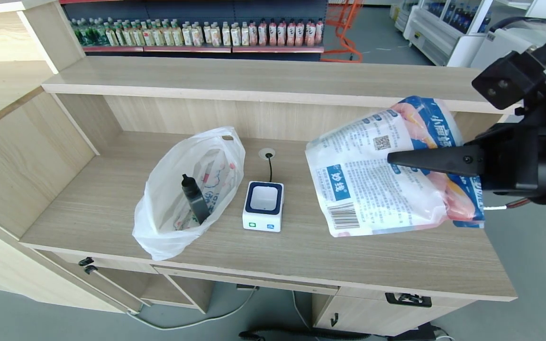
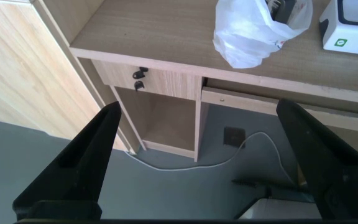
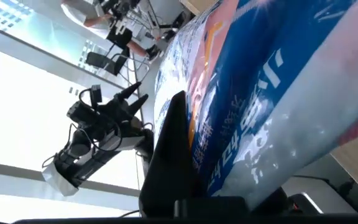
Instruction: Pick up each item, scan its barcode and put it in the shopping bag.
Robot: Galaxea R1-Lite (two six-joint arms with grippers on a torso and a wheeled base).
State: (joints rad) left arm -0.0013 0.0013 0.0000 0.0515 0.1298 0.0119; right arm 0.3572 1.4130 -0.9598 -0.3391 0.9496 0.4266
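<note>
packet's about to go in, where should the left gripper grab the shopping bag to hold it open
Likely the far rim by the handle loop. The shopping bag slumps on the counter, mouth gaping up toward the scanner, so the open left gripper could drop from above and pinch that loose edge, keeping the packet side free.

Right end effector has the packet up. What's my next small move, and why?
Probably swing the right end effector left until the packet hangs over the scanner, rolling it so its barcode faces down. That barcode now faces up toward the head camera, the packet is to the scanner's right, and the scanner's window looks upward.
</note>
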